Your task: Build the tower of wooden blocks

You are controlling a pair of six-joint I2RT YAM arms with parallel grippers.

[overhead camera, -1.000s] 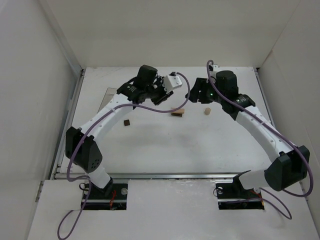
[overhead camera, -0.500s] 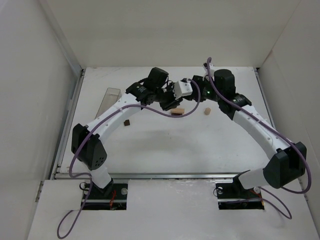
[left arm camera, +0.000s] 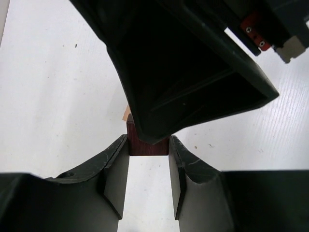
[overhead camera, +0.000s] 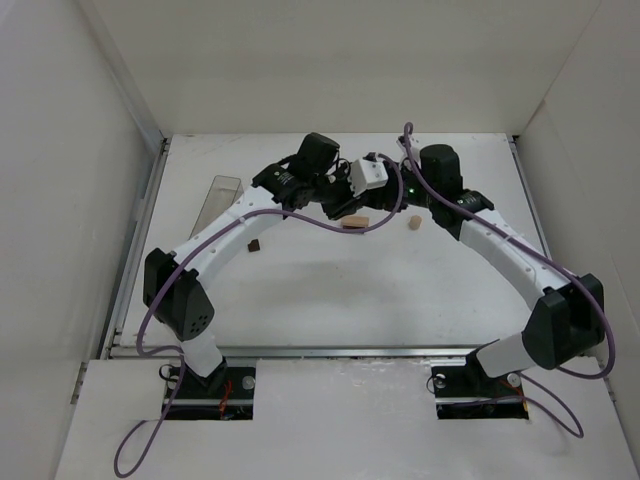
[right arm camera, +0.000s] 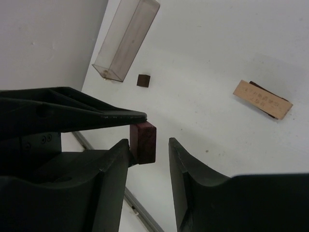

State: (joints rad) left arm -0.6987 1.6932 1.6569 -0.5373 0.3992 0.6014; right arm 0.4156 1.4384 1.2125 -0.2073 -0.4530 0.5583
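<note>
The left gripper (left arm camera: 148, 149) is clamping a dark brown cube (right arm camera: 143, 141) in the air above the far middle of the table (overhead camera: 330, 290). Over the last second it has swung right to meet the right gripper (right arm camera: 148, 144). The right jaws are narrowing around that same cube, with one finger touching it and the other not yet: probably a handover. Below, the tan slab (right arm camera: 262, 99) is lying flat, with a second cube (overhead camera: 254, 244) to its left and the pale cylinder (overhead camera: 412, 222) to its right. The tower seems barely begun.

A clear plastic box (overhead camera: 220, 195) lies near the white table's (overhead camera: 330, 290) left edge.
</note>
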